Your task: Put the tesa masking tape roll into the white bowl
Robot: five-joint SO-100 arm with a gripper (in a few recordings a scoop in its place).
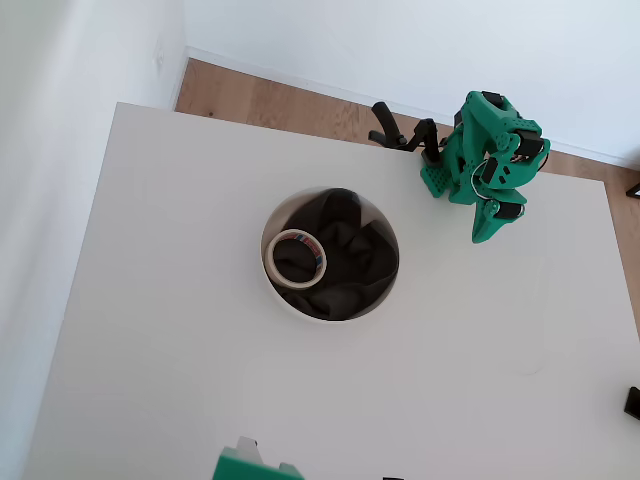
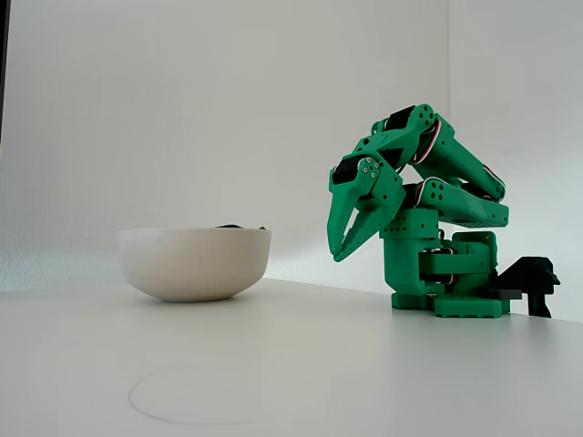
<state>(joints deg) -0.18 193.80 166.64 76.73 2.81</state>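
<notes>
- Overhead view: I see the tape roll (image 1: 296, 258) lying flat inside the bowl (image 1: 283, 303), on the dark cloth (image 1: 345, 255) that lines it, over toward the bowl's left side in that picture
- The roll's hole faces up, and a bit of red and blue shows on its inner core at the upper right
- The roll's left edge sits just beside the bowl's rim; nothing is touching or holding it
- The bowl stands near the middle of the white table (image 1: 180, 380), and in the fixed view (image 2: 194, 262) only a little of the dark cloth peeks above its rim
- The green arm (image 2: 437, 196) is folded back over its base at the table's far right corner in the overhead view, well apart from the bowl
- In the fixed view I see the claw (image 2: 342, 250) pointing down and toward the bowl, hanging above the table; its two fingertips sit close together with only a thin gap further up, so I read it as clenched, with nothing between the fingers
- In the overhead view the claw (image 1: 488, 232) points down the picture, clear of everything on the table
- Behind the table are a white wall (image 1: 400, 40) and a strip of wooden floor (image 1: 280, 100)
</notes>
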